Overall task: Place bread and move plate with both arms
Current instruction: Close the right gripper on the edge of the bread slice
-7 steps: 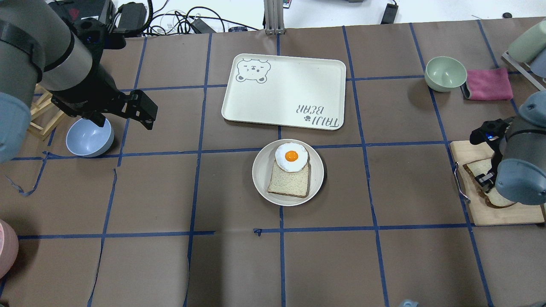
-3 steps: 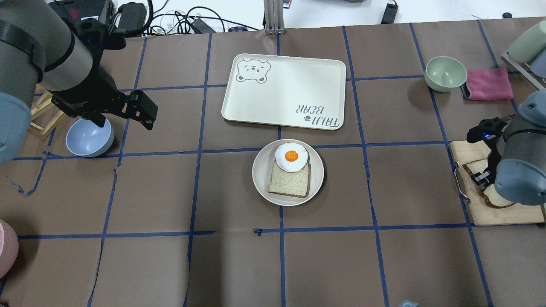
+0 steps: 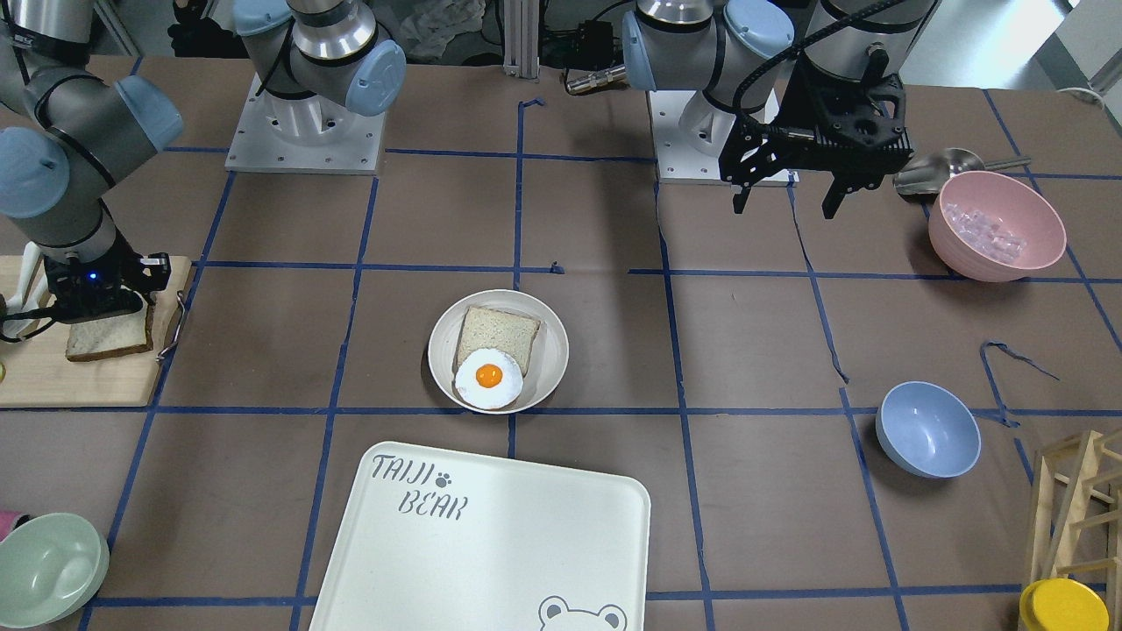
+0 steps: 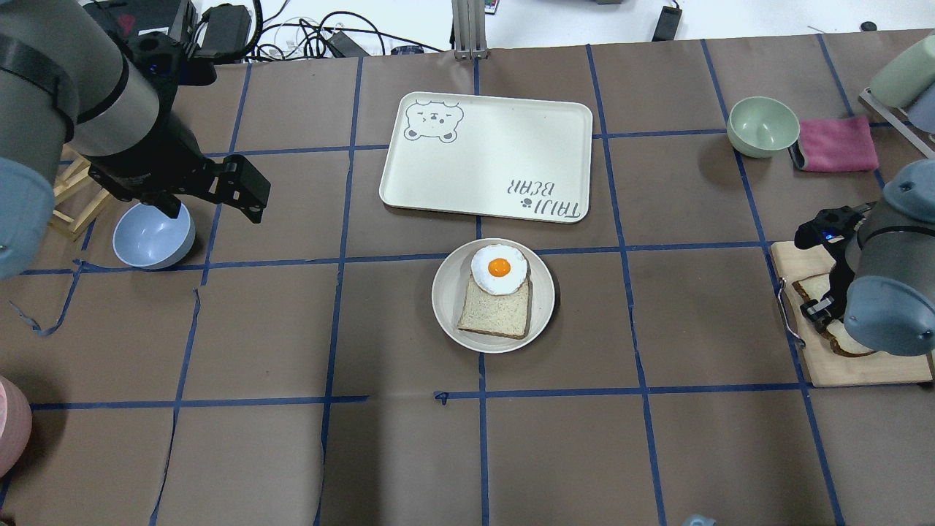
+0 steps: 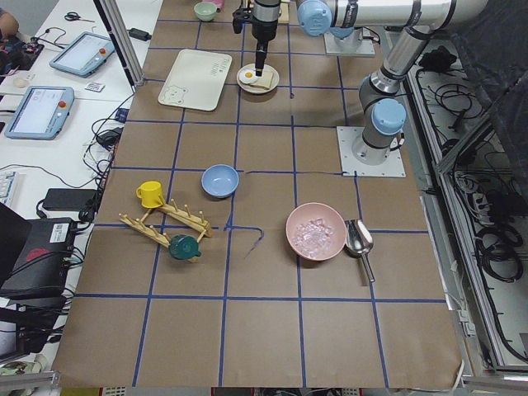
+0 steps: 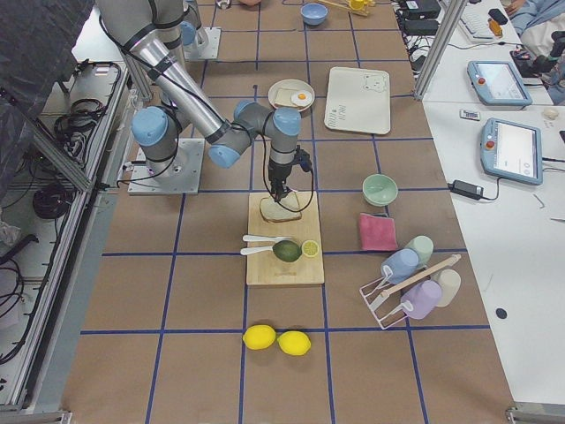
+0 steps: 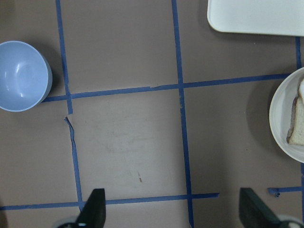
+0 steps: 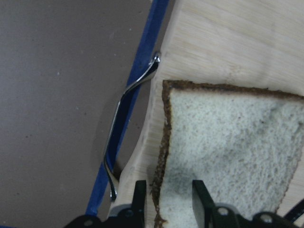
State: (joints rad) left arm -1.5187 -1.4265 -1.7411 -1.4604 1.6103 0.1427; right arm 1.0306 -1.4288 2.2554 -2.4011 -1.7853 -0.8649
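Note:
The bread (image 8: pixel 228 142), pale with a dark brown crust, lies on the wooden cutting board (image 4: pixel 862 369) at the table's right end. My right gripper (image 8: pixel 168 199) points down over it. Its fingers are close together on the crust edge nearest the board's metal handle, and they are not yet shut on the bread (image 3: pixel 105 337). The white plate (image 4: pixel 445 307) sits mid-table with a smaller pale slice (image 4: pixel 497 314) and a fried egg (image 4: pixel 499 268) on it. My left gripper (image 4: pixel 208 201) hangs open and empty over bare table, well left of the plate (image 7: pixel 280 123).
The cream "TAIJI BEAR" tray (image 4: pixel 486 157) lies just beyond the plate. A blue bowl (image 4: pixel 150 237) sits under the left arm. A green bowl (image 4: pixel 763 126) and a pink cloth (image 4: pixel 836 144) are at the far right. A pink bowl (image 3: pixel 997 226) and a scoop stand near the left base.
My right gripper has shifted slightly left across the bread at the board's handle end. The left arm, plate and tray have not moved.

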